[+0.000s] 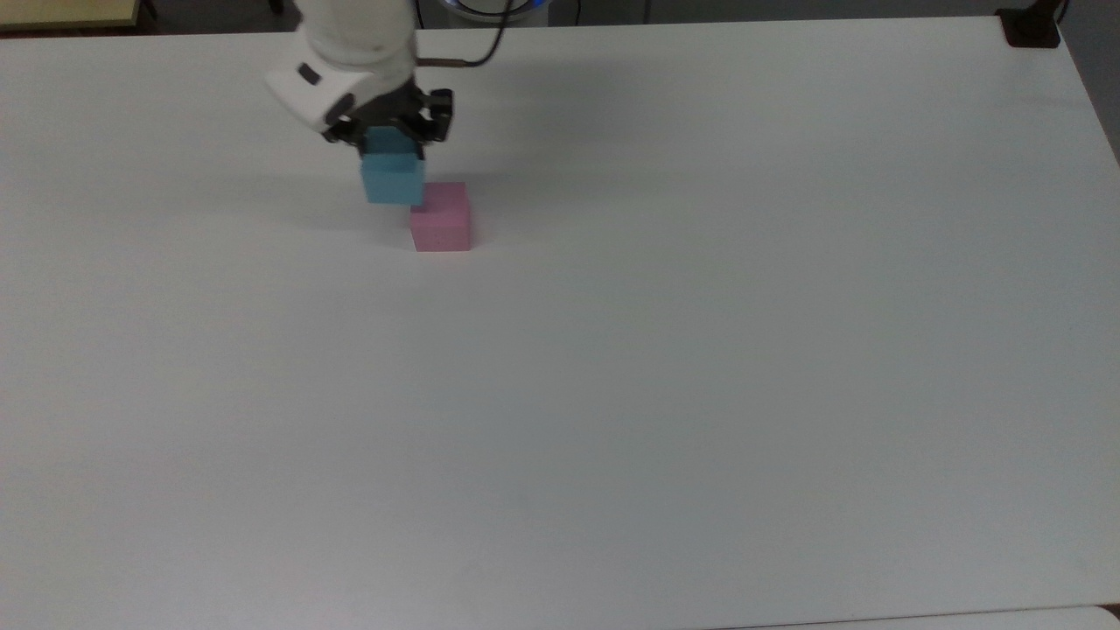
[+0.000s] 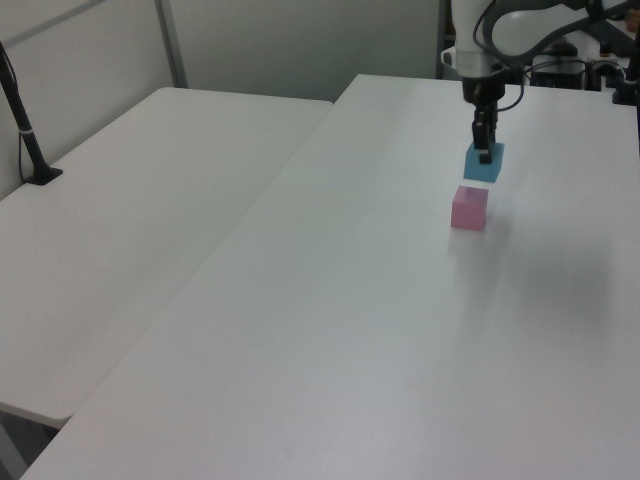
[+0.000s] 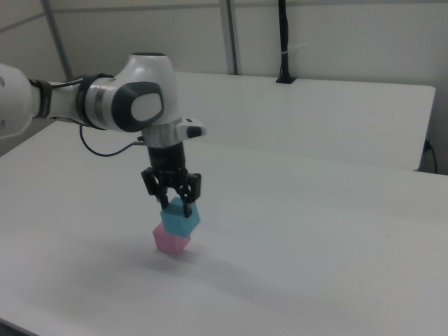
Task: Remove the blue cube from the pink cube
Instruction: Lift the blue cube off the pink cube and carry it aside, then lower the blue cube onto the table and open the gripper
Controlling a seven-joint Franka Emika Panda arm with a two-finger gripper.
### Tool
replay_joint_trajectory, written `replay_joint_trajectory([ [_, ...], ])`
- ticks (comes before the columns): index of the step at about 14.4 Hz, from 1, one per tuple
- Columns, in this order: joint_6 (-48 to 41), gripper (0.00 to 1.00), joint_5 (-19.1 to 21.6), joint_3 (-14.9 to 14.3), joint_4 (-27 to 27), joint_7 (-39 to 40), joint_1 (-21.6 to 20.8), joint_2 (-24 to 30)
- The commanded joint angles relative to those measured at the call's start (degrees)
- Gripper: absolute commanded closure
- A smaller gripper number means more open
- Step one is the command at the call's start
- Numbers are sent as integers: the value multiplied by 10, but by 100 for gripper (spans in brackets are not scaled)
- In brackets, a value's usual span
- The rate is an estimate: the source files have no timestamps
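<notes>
Pink cube (image 1: 440,218) sole obstacle; table (image 1: 700,350) open all round.

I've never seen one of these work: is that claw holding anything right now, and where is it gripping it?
Yes. The gripper holds the blue cube by its upper part, fingers pinching opposite sides.

Colours on the table
Cube (image 1: 393,181) is light blue, cube (image 1: 440,221) pale pink, table (image 1: 612,394) white, arm (image 3: 105,101) white and grey.

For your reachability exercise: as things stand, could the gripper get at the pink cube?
Probably not yet: the gripper is shut on the blue cube. The pink cube itself sits uncovered on the table.
</notes>
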State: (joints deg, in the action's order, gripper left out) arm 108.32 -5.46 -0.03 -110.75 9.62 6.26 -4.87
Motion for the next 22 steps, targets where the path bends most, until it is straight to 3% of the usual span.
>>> replay_joint_trajectory([
  [1,-13,40,-22,-3,-8,94,70,13],
  [7,4,40,-46,-3,-26,220,186,1],
  [10,107,40,-47,-3,-71,241,230,-3],
  [13,175,40,-46,-3,-84,254,252,-30],
  [18,189,38,-47,-3,-84,256,262,-44],
  [19,189,33,-47,-3,-83,256,262,-46],
  [21,189,3,-46,-3,-81,254,266,-47],
  [22,186,0,-46,-3,-79,249,269,-46],
])
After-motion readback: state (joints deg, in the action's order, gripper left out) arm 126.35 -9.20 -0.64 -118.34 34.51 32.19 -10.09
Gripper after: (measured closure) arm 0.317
